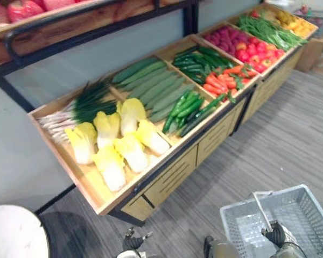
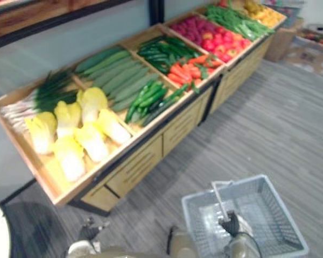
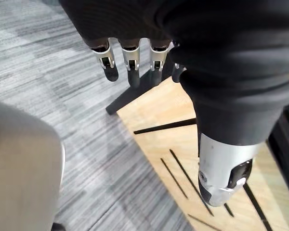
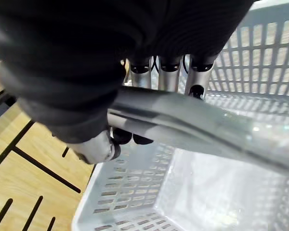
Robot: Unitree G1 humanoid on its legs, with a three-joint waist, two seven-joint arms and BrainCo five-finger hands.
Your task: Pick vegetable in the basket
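right hand (image 1: 274, 235): curled round the handle (image 4: 192, 122) of the grey basket (image 1: 312, 215) | left hand (image 3: 130, 57): fingers loose and straight, near the wooden stand (image 3: 159, 120) | cabbages (image 1: 132, 150): lying on the stand

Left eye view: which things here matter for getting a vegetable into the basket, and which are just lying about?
For the job:
basket, its handle in the curled right hand; open left hand; cabbages, cucumbers and carrots on the stall.

Lying about:
cardboard box; upper shelf; white round top.
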